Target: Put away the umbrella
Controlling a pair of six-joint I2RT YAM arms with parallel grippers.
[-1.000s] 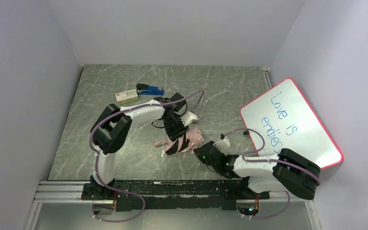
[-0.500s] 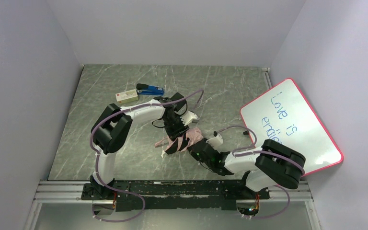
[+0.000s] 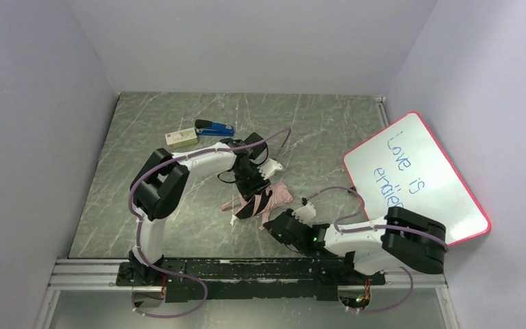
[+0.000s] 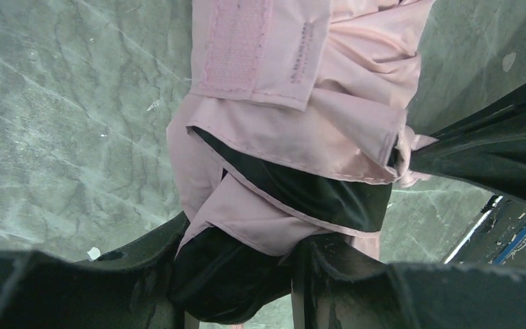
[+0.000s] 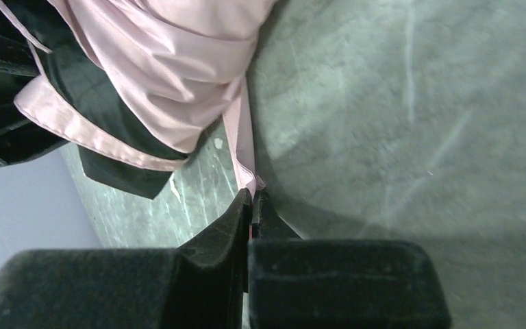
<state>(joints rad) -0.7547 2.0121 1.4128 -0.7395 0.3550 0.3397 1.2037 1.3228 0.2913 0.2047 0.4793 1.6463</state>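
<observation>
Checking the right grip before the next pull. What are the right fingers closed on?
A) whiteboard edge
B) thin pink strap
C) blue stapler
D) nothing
B: the right wrist view shows the right fingers pinched shut on the end of the strap that trails from the umbrella.

From above, the left gripper (image 3: pixel 250 186) is covering the middle of the umbrella (image 3: pixel 282 195), so its shaft and handle are not showing. The right arm (image 3: pixel 414 240) is blocking the 6 o'clock corner of the whiteboard (image 3: pixel 438 199) and the end of its second written line. The label on the small box (image 3: pixel 181 138), at 10 o'clock on the table, is coming through too small to read.

In the left wrist view the fabric is running off the 12 o'clock edge, and its lower end is disappearing behind the fingers (image 4: pixel 75 288). In the right wrist view the bundle is being cut off at 11 o'clock, and the end of the strap (image 5: pixel 245 154) is lying hidden between the pressed-together fingertips (image 5: pixel 226 219) of the right gripper (image 5: pixel 252 205).
</observation>
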